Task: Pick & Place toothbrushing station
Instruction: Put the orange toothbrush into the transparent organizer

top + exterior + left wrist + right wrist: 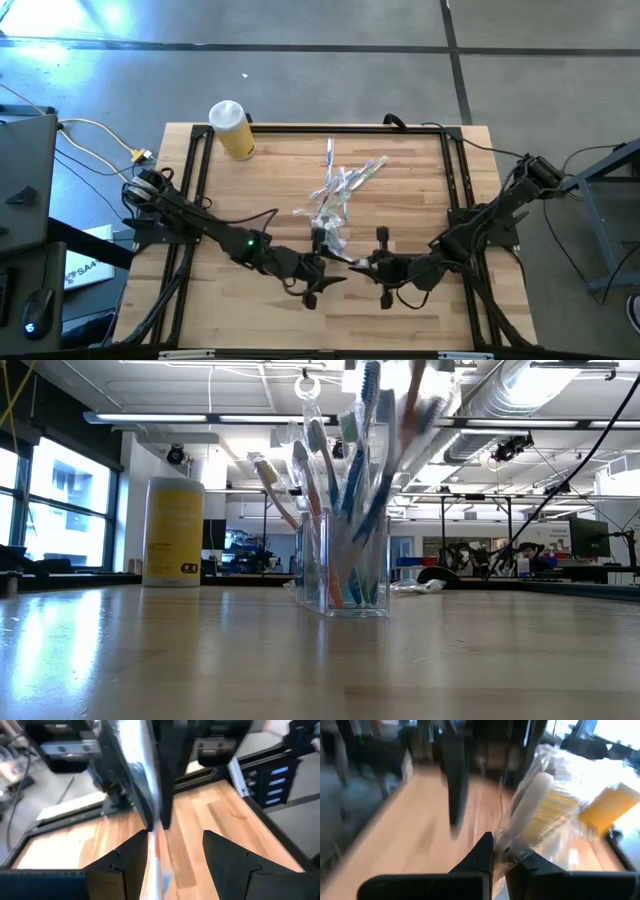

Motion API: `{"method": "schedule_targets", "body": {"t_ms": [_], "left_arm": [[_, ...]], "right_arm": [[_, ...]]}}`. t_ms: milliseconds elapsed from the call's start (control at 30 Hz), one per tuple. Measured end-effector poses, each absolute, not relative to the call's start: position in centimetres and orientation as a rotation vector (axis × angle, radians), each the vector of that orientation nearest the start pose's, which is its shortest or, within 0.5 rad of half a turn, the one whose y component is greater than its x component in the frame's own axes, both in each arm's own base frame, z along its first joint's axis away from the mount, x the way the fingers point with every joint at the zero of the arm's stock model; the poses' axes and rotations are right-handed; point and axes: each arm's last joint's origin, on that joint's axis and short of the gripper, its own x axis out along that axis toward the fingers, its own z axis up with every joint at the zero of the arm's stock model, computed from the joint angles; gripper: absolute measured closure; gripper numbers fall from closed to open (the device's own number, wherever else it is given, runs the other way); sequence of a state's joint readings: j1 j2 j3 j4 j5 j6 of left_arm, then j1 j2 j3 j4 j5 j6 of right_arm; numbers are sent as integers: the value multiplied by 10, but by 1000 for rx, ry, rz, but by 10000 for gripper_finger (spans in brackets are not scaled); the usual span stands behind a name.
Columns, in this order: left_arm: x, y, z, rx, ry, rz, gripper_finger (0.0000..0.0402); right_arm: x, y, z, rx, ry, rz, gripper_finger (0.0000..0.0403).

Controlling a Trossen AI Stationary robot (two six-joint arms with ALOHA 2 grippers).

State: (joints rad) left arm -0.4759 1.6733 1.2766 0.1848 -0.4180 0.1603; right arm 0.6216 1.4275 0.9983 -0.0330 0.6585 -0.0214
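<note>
The toothbrushing station's clear cup (345,575) stands upright on the table's middle with several toothbrushes (345,180) sticking out of it. My right gripper (358,264) is just near of the cup, shut on a clear-wrapped toothbrush (527,800). My left gripper (335,272) faces it from the left, open. In the left wrist view the wrapped toothbrush (132,775) runs down between the left gripper's (175,837) spread fingers, close along one of them. A blurred brush end (420,395) shows above the cup. My right gripper pinches the clear wrapper's lower end (512,837) between its two fingers, coming in nearly level from the table's right. The wrapped toothbrush slants up and away from the fingers toward the far side, off the table. Whether my left gripper touches the wrapper I cannot tell.
A yellow bottle with a white cap (230,128) stands upright at the table's far left. A black frame rail (195,190) runs along the table's left, right and far sides. Bare wood (250,190) lies left of the cup.
</note>
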Motion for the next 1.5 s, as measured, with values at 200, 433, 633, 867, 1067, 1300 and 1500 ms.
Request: {"method": "schedule_targets", "body": {"t_ms": [200,433,633,867,1067,1300,1500], "left_arm": [[343,-163,319,228,197,-14,218],[343,-163,328,211,113,-14,218],[351,-149,329,172,96,5,218],[365,-124,324,27,117,-59,218],[369,-122,323,-5,104,-145,218],[374,-124,318,-8,91,-160,218],[377,-120,314,-3,99,-148,218]], "right_arm": [[260,162,266,-306,452,-85,390],[260,163,266,-293,455,-78,390],[262,164,269,-300,436,-47,390],[263,163,269,-292,431,-43,390],[264,162,270,-302,427,-43,390],[267,157,270,-297,429,-62,390],[267,156,271,-295,424,-62,390]]}}
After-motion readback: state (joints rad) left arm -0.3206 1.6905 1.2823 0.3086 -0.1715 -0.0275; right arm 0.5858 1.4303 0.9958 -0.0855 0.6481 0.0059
